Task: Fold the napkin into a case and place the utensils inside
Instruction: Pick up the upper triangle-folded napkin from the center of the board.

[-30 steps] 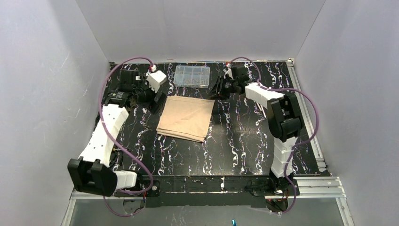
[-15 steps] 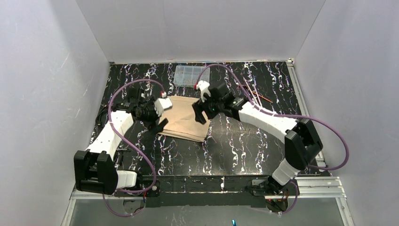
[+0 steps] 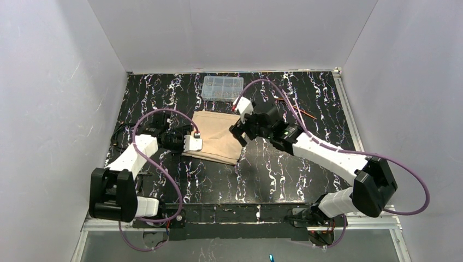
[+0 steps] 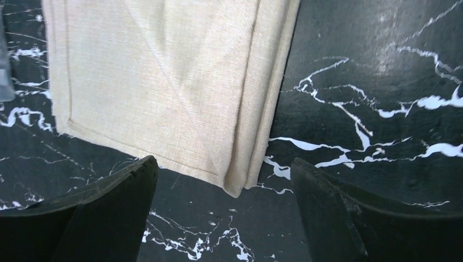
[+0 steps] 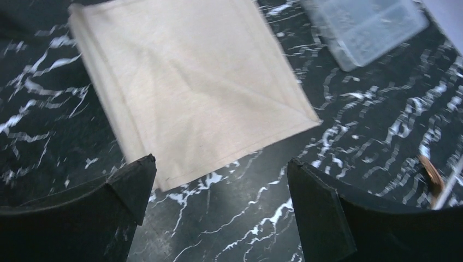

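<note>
A black table [image 3: 262,174] veined with white fills the floor of a plain white-walled enclosure, the 2 arms reaching in from its near edge.

The left gripper [image 3: 189,146] hangs at the near left edge of the napkin [image 3: 215,136], its 2 fingers spread wide with nothing between them. In the left wrist view that gripper [image 4: 223,169] looks straight down on the cloth's corner, which lies just ahead of the gap between the fingers. The napkin [image 4: 164,82] is folded there: several layers show stacked along one edge, a hem runs along the other edges, and a diagonal crease crosses the top layer. Whether the fingers touch the cloth cannot be told.

The right gripper [image 3: 238,136] hangs over the napkin's right side, jaws likewise parted wide and empty. Its own camera shows the right gripper [image 5: 219,164] above bare table, with the napkin [image 5: 191,82] lying flat just beyond, its layered edge toward one finger.

Beyond the napkin's far edge, close to it, stands a clear plastic compartment box [image 3: 223,88], also seen blurred from the right wrist [image 5: 366,27]. The copper-coloured utensils [image 3: 307,114] lie on the table to the right of the cloth, apart from it and partly behind the right arm; one end shows at the edge of the right wrist view [image 5: 431,172].
</note>
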